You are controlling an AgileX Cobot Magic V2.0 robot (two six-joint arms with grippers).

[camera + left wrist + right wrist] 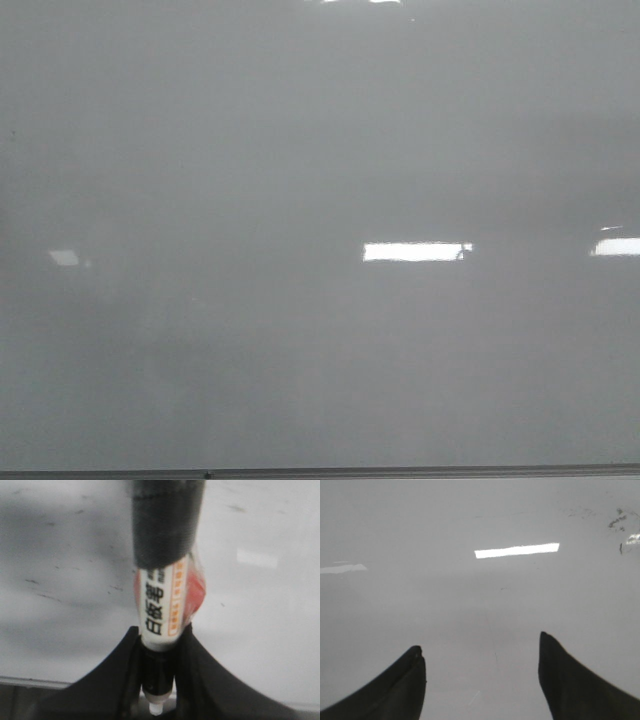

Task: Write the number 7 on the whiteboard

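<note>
The whiteboard (300,150) fills the front view, glossy pale grey with bright rectangular reflections and a thin dark lower edge. No number 7 shows on it in any view. Neither gripper shows in the front view. In the left wrist view my left gripper (161,635) is shut on a whiteboard marker (160,605), white-bodied with black characters, an orange band and a black wrapped end, held over the whiteboard (60,580). In the right wrist view my right gripper (481,652) is open and empty over the whiteboard (480,600).
The board's dark metal edge (320,471) runs along the bottom of the front view and shows in the left wrist view (30,682). Faint dark smudges (620,520) mark the board in the right wrist view.
</note>
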